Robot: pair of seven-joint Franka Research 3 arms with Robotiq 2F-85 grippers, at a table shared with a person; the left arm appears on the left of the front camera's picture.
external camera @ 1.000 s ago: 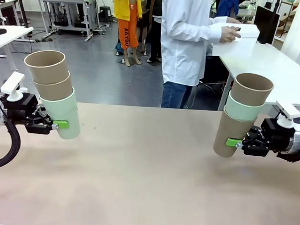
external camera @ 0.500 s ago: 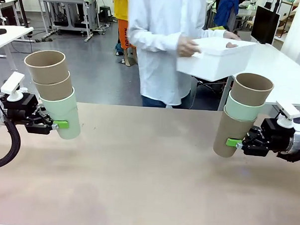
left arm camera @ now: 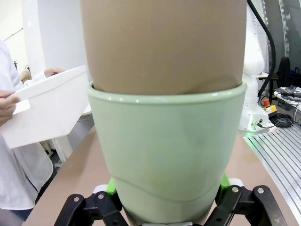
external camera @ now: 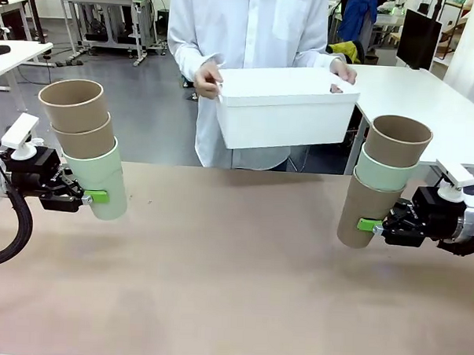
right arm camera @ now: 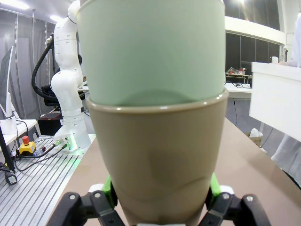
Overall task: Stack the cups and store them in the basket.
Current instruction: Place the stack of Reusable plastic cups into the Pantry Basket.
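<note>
Tan table (external camera: 232,287), front view: left gripper (external camera: 94,196) clamped on left stack (external camera: 85,143) of three cups, right gripper (external camera: 369,225) likewise on right stack (external camera: 387,172); basket (external camera: 283,109) held beyond far edge by person (external camera: 228,20). Stacking partly done, storing pending.

— What is in the middle?
— A green cup (left arm camera: 167,150). A brown cup (left arm camera: 164,42) sits inside it and sticks out toward 12 o'clock.
— What holds it?
— The left gripper (left arm camera: 168,188), down at 6 o'clock. Its green pads (left arm camera: 111,186) press on both sides of the green cup.
— And at 9 o'clock?
— A white basket (left arm camera: 47,110), tilted. A person's hand (left arm camera: 7,104) grips its rim.
</note>
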